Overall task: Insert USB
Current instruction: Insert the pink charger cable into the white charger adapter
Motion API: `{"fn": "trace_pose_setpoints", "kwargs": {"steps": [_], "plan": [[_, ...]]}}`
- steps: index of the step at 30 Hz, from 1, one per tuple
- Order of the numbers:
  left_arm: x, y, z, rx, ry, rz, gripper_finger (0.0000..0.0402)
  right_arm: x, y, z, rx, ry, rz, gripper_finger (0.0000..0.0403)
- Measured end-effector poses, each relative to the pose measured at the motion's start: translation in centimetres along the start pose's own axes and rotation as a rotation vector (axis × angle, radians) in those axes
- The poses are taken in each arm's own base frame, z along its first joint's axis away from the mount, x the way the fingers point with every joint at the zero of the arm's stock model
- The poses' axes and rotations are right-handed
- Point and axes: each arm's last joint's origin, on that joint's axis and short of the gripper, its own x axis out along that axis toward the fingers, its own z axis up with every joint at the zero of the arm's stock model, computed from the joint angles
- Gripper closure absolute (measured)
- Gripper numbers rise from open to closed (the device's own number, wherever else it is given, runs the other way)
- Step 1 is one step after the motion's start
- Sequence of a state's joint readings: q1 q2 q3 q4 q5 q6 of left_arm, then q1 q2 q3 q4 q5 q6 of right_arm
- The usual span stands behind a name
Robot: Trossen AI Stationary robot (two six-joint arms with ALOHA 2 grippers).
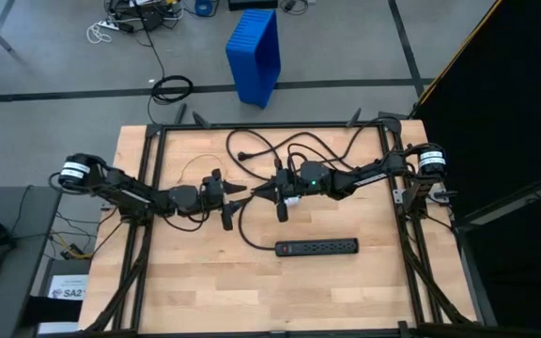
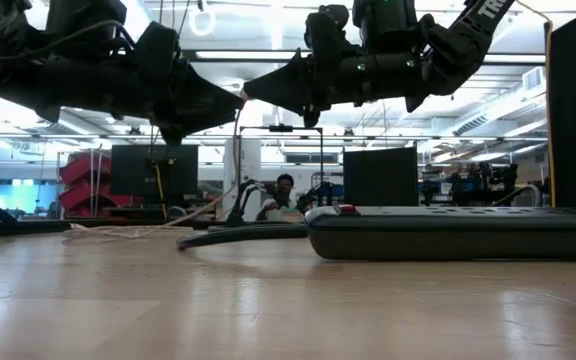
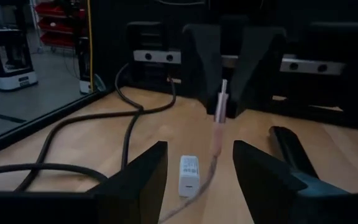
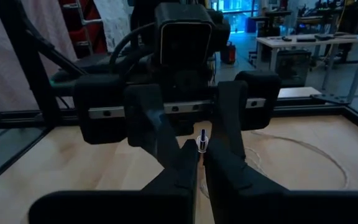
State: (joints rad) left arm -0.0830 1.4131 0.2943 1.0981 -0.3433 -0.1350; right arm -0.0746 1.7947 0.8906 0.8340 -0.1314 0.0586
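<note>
Wooden butcher-block tabletop (image 1: 195, 282) lies bare along its near edge, framed by dark rails on both sides. Both arms meet above its middle, fingertips facing and nearly touching. A black power strip (image 1: 316, 247) lies flat just nearer than them, and its thick black cord (image 1: 252, 150) loops over the far half. The right gripper (image 1: 257, 192) has its fingers pressed together, pinching the USB (image 3: 220, 109) plug at their tips so that it stands upright between them. From the plug the thin pale cable hangs down toward the table, passing between the fingers of the left gripper (image 1: 240, 192), which stand spread on either side of it; whether they touch it cannot be told. A small white rectangular block (image 3: 189, 175) lies on the wood just beside the cable, under the right gripper
</note>
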Motion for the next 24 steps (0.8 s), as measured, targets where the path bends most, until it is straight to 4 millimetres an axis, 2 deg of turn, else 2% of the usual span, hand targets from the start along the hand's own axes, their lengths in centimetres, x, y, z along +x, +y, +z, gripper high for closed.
{"fn": "trace_pose_setpoints", "kwargs": {"steps": [7, 19, 24], "plan": [[1.5, -0.6, 0.1, 0.036, 0.017, -0.024, 0.0252, 0.0, 0.0, 0.0, 0.000, 0.001, 0.000, 0.0403], [1.5, -0.6, -0.1, 0.050, 0.035, -0.022, 0.0386, 0.0, 0.0, -0.3, 0.003, 0.031, 0.000, 0.0403], [1.5, -0.6, -0.3, 0.055, 0.053, -0.020, 0.0396, 0.0, 0.0, -0.5, 0.004, 0.046, 0.001, 0.0403]]}}
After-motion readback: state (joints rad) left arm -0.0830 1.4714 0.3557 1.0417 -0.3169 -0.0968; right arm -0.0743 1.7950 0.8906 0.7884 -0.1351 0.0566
